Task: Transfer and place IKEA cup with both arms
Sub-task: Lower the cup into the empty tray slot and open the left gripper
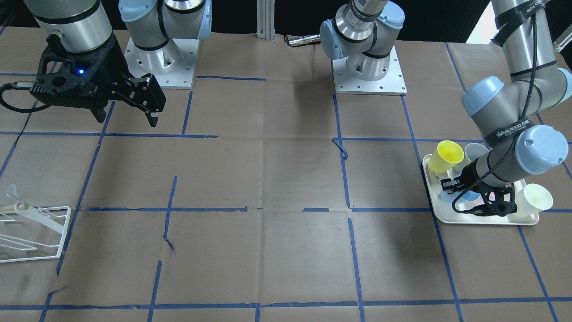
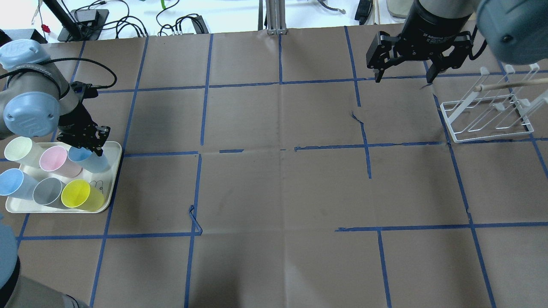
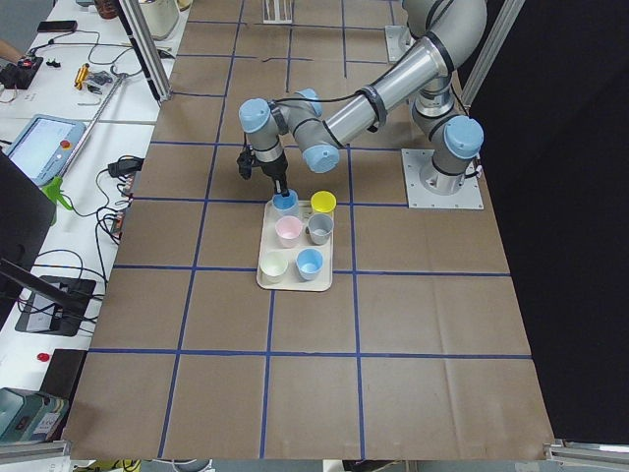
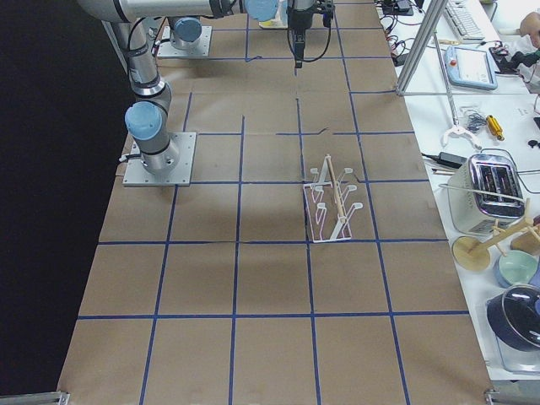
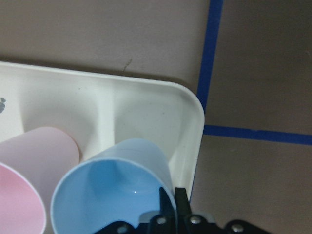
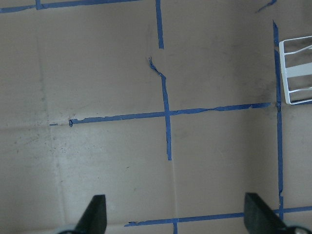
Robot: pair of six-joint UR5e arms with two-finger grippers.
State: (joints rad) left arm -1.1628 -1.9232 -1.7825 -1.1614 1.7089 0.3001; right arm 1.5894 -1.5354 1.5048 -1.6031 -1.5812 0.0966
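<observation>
Robotics lab, two robot arms (image 3: 393, 84) bolted by base plates (image 1: 369, 76) to a paper-covered table (image 2: 278, 192), blue tape grid (image 2: 205, 85), cables (image 2: 171, 21) and teach pendant (image 3: 44, 146) on a side bench (image 3: 69, 103).

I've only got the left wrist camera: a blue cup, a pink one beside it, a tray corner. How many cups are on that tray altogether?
Observer: Six on the tray: the IKEA cup at your left tool, a pink cup, a cream cup, a second blue cup, a grey cup and a yellow cup.
Operator: Where is the right tool?
Observer: The right tool hangs open above the table, holding nothing.
Operator: Anything on its side?
Observer: A white wire rack stands there, at the opposite end from the tray.
</observation>
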